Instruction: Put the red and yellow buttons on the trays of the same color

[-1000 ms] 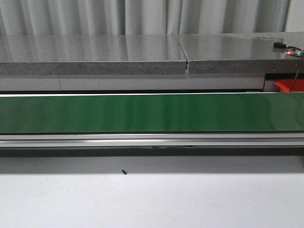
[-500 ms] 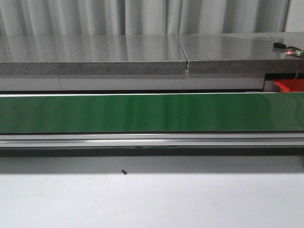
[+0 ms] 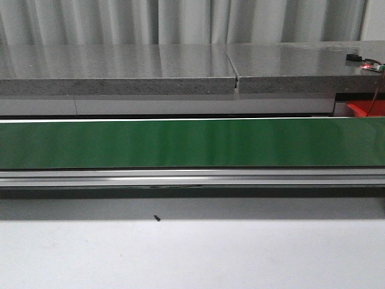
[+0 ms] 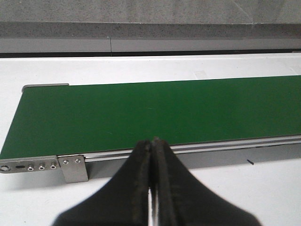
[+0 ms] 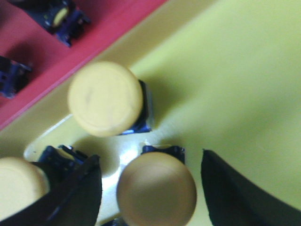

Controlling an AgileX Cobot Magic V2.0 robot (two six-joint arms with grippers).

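Observation:
My right gripper is open over the yellow tray. A yellow button on a dark blue base sits between its fingers with a gap on each side. A second yellow button stands just beyond it, and a third shows past one finger. The red tray borders the yellow one and holds two dark blue button bodies; their cap colour is unclear. My left gripper is shut and empty above the near rail of the green belt. Neither gripper shows in the front view.
The green conveyor belt runs across the front view, bare, with a metal rail in front and a grey stone counter behind. A red object shows at the belt's far right end. A small dark speck lies on the white table.

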